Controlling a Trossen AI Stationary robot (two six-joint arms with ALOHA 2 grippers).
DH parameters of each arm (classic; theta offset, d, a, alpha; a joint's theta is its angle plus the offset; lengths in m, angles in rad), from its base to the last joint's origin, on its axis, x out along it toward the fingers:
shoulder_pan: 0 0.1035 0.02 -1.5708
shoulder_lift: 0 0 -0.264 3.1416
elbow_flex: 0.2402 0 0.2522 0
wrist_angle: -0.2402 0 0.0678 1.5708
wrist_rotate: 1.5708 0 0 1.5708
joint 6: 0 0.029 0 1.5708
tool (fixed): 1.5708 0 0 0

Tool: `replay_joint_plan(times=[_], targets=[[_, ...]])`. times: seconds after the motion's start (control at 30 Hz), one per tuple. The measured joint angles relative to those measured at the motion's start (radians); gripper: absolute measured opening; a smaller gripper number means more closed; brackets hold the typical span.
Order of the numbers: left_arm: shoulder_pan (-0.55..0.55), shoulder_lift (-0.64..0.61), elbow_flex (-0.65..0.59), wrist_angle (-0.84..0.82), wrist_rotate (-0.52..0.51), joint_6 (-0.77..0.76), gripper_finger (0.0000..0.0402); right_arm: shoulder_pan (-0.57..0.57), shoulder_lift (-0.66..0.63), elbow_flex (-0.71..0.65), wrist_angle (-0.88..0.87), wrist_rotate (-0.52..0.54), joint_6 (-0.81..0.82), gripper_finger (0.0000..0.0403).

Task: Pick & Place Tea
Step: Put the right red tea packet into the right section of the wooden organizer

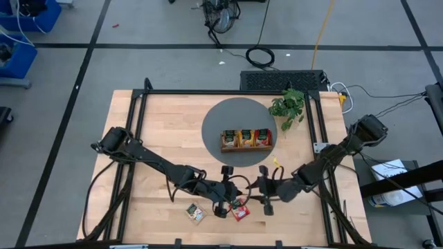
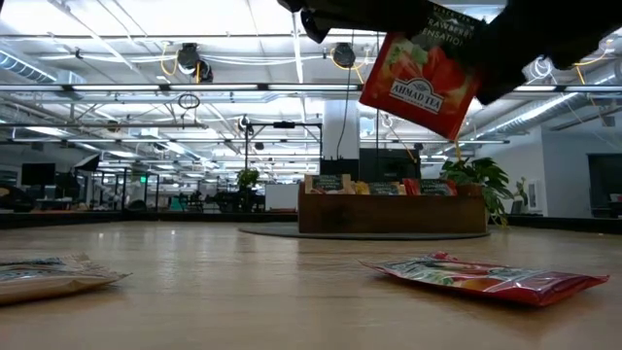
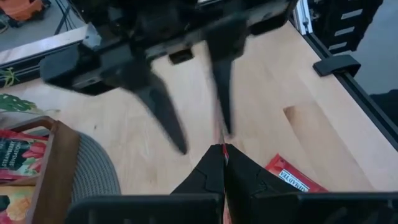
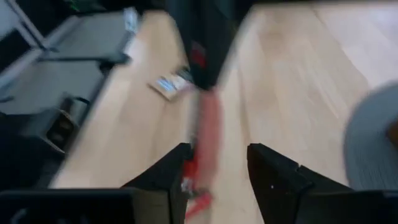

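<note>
Sachet (image 2: 420, 86), red, hangs edge-on from your left gripper (image 3: 222, 148), pinched shut on it; your right gripper (image 4: 217, 163) stands open around it, holding nothing, near the tabletop's (image 1: 159, 131) front edge.

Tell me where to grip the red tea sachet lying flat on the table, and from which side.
Probably from straight above, pinching one crimped end of the lying red sachet. It is thin and flat on the table, so a level approach finds nothing to bite; its slightly raised end gives an edge to catch.
</note>
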Motion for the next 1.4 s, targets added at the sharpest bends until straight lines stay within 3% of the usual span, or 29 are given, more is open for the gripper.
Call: replay_joint_plan(times=[0.23, 0.47, 0.6, 0.8, 0.93, 1.03, 1.17, 1.4], targets=[[0.000, 0.000, 0.000, -0.002, 0.000, -0.002, 0.0002, -0.021, 0.000, 0.000, -0.001, -0.022, -0.022, 0.0111], [0.000, 0.000, 0.000, -0.005, 0.000, -0.002, 0.0003, -0.022, 0.000, 0.000, 0.022, -0.075, -0.071, 0.0008], [0.000, 0.000, 0.000, -0.006, 0.000, -0.001, 0.0017, -0.022, 0.000, 0.000, 0.017, -0.075, -0.063, 0.0004], [-0.027, -0.043, -0.001, -0.067, -0.001, 0.041, 0.0083, -0.032, -0.028, 0.000, -0.067, -0.103, -0.045, 0.0001], [-0.073, -0.134, -0.001, -0.289, 0.024, -0.005, 0.0125, -0.051, -0.098, 0.001, -0.209, -0.101, -0.015, 0.0001], [-0.123, -0.185, -0.029, -0.397, 0.034, -0.070, 0.0135, -0.083, -0.191, 0.001, -0.341, -0.103, 0.017, 0.0001], [-0.194, -0.226, -0.170, -0.269, 0.076, -0.082, 0.0112, -0.160, -0.316, 0.001, -0.534, -0.128, 0.053, 0.0000], [-0.261, -0.245, -0.452, 0.119, 0.107, -0.022, 0.0009, -0.356, -0.419, 0.047, -0.772, -0.181, -0.054, 0.0000]])
